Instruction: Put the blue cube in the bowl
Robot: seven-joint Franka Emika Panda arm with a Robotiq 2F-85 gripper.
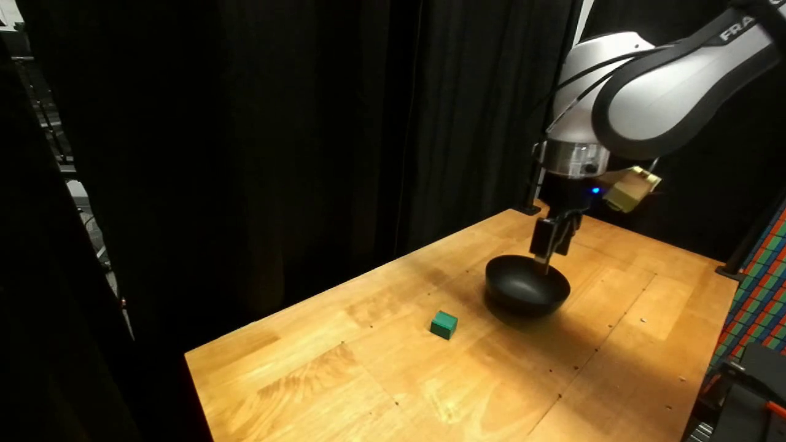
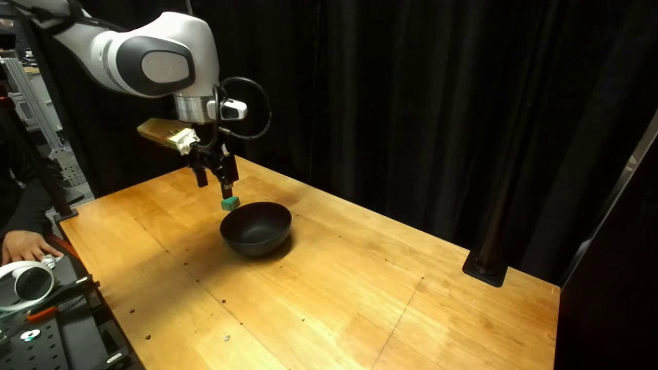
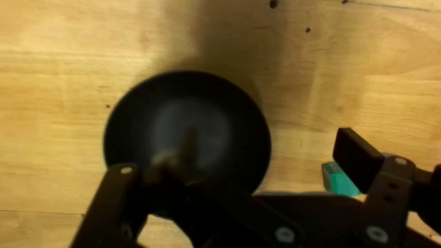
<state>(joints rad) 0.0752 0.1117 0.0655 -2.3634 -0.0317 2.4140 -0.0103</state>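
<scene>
I've got the gripper [image 2: 214, 187] by the bowl [image 1: 525, 287], fingers parted wide, a clear gap between. Blue cube [image 1: 444, 325], teal to my eye, sits on the table [image 1: 319, 393] near the bowl, not touching. Wrist view's dark low down; can't say whether a fingertip dips inside.

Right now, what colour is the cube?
The cube is green, leaning teal; clearest in an exterior view.

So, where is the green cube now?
The cube sits on the table: left of the bowl in an exterior view, right of it in the wrist view, partly behind a gripper finger.
</scene>
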